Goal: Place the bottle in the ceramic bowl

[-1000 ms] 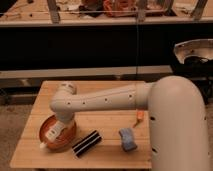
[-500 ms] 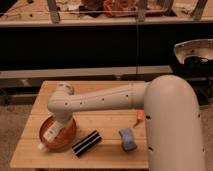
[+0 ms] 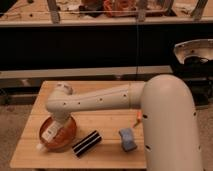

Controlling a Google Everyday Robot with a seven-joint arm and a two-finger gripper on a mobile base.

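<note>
The ceramic bowl (image 3: pixel 67 137) is orange-brown and stands at the front left of the wooden table. The white bottle (image 3: pixel 49 133) lies tilted across the bowl, its label facing up and its small cap (image 3: pixel 40 147) poking over the bowl's front-left rim. My white arm reaches from the right across the table. Its gripper (image 3: pixel 56 125) points down over the bowl, right at the bottle's upper end, and is mostly hidden by the wrist.
A black ribbed bar (image 3: pixel 86 143) lies just right of the bowl. A blue object (image 3: pixel 127 139) lies further right, near a small orange item (image 3: pixel 136 120). The table's left edge (image 3: pixel 25 135) is close to the bowl. Dark shelving stands behind.
The wrist has shifted slightly left over the bowl. The bottle has moved a little left and down with it.
</note>
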